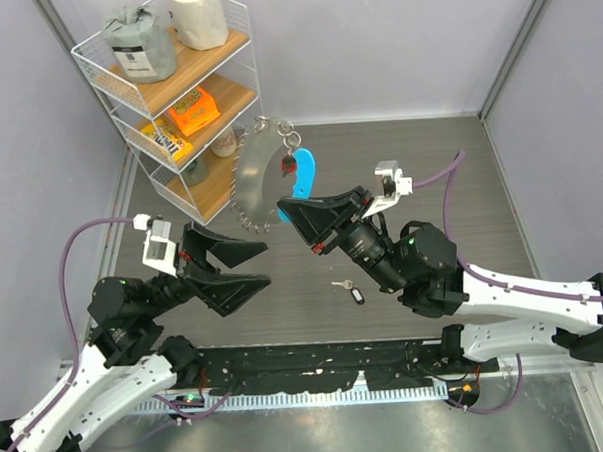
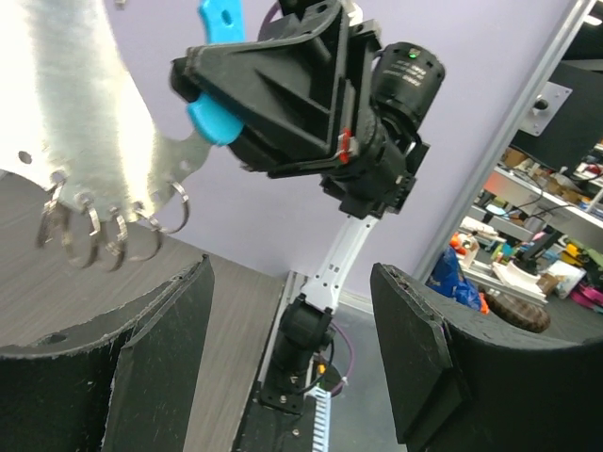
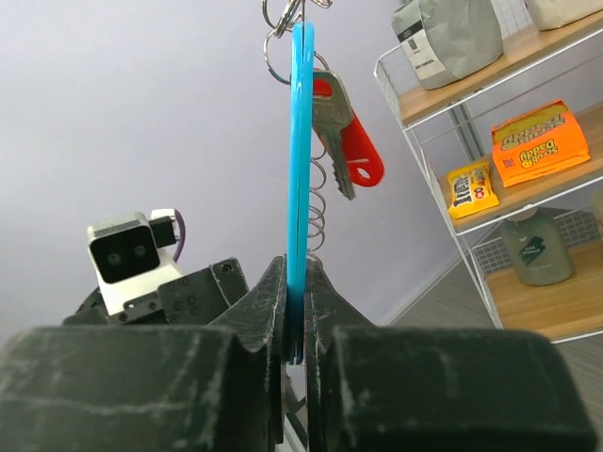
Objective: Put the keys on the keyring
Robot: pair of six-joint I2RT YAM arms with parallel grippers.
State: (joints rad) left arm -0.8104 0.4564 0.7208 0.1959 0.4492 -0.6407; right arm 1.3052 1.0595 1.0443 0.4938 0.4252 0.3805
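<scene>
Blue-tagged keyring point(image 1: 301, 173) held aloft, pinched in our right hand point(image 3: 299, 292); left hand point(image 1: 263, 265) gapes empty, so next we judge it must take hold of the metal plate with rings.

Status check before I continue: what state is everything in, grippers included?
Right gripper: shut on the blue tag.
Left gripper: open, empty.
Metal plate with rings: held in the air, linked to the tag.
Red-tagged key: hanging on a ring.
Loose key: lying on the table, unattached.
</scene>
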